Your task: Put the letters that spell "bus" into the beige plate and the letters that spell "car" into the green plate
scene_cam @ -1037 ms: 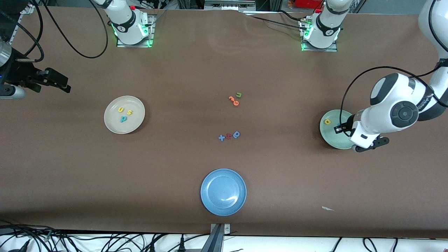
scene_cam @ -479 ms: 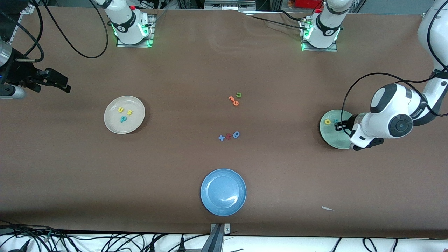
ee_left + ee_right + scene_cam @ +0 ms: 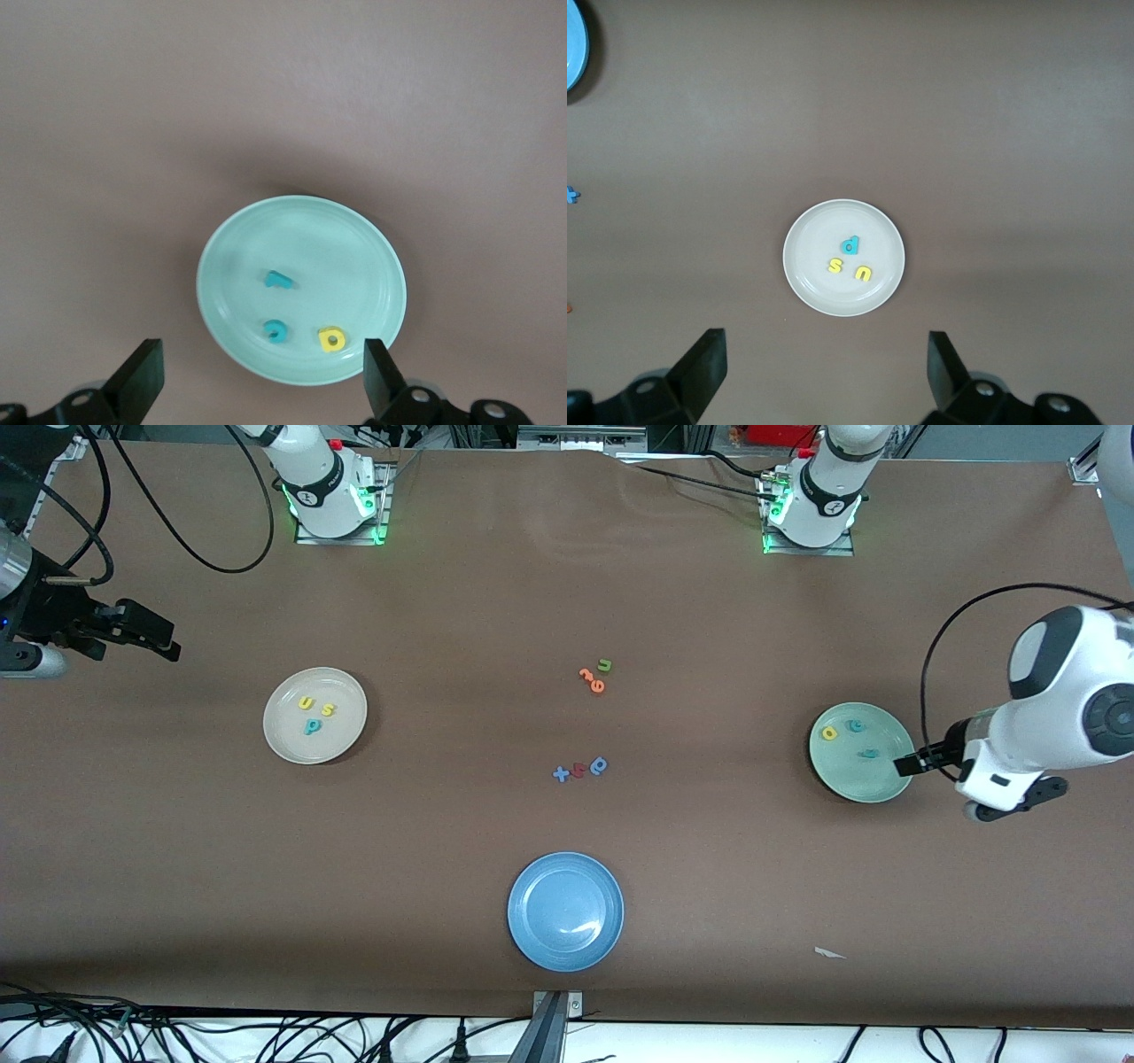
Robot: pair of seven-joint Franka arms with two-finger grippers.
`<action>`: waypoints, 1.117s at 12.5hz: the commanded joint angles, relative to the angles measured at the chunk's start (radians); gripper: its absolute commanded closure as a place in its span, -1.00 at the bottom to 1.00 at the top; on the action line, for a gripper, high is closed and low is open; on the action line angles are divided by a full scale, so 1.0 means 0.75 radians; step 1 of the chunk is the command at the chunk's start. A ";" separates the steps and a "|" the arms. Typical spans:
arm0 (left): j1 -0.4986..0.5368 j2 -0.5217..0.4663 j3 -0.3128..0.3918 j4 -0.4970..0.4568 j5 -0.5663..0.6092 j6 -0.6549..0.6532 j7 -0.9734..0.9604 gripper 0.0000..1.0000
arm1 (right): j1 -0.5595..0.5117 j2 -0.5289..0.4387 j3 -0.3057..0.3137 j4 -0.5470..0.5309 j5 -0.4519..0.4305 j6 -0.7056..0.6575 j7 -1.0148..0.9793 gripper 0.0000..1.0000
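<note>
The green plate (image 3: 850, 778) holds a yellow "a" (image 3: 829, 733), a teal "c" (image 3: 855, 726) and a teal "r" (image 3: 870, 754). My left gripper (image 3: 909, 765) hangs open and empty over that plate's edge toward the left arm's end. The left wrist view shows the plate (image 3: 354, 257) with "r" (image 3: 279, 281), "c" (image 3: 275, 331) and "a" (image 3: 330, 339) between the gripper's (image 3: 262, 363) spread fingers. The beige plate (image 3: 291, 740) holds a yellow "u" (image 3: 306, 703), a yellow "s" (image 3: 328, 709) and a teal "p" (image 3: 312, 726). My right gripper (image 3: 164, 642) waits open over the table's right-arm end.
A blue plate (image 3: 565, 911) sits near the front edge. Mid-table lie a green "u" (image 3: 604, 665) with orange letters (image 3: 591, 679), and nearer the camera a blue plus (image 3: 561, 774), a red piece (image 3: 578, 770) and a blue round-bowled letter (image 3: 599, 765). A white scrap (image 3: 829, 953) lies near the front.
My left gripper has opened and pulled back off the green plate toward the left arm's end. Both teal letters now lie uncovered in the plate. The right arm has not moved.
</note>
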 commanded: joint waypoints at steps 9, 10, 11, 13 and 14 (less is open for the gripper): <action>-0.095 -0.008 -0.014 0.482 -0.035 -0.344 0.215 -0.99 | 0.000 -0.037 0.025 -0.017 -0.002 -0.005 0.003 -1.00; -0.105 -0.006 -0.014 0.515 -0.052 -0.374 0.217 -0.99 | 0.000 -0.037 0.025 -0.017 -0.002 -0.003 0.003 -1.00; -0.139 -0.006 0.005 0.526 -0.060 -0.377 0.219 -0.99 | 0.000 -0.037 0.025 -0.017 -0.002 -0.003 0.003 -1.00; -0.225 -0.006 0.098 0.583 -0.074 -0.379 0.228 -1.00 | 0.000 -0.037 0.025 -0.017 -0.004 -0.003 0.001 -1.00; -0.282 -0.014 0.180 0.609 -0.117 -0.389 0.276 -1.00 | 0.000 -0.037 0.025 -0.017 -0.004 -0.003 0.001 -1.00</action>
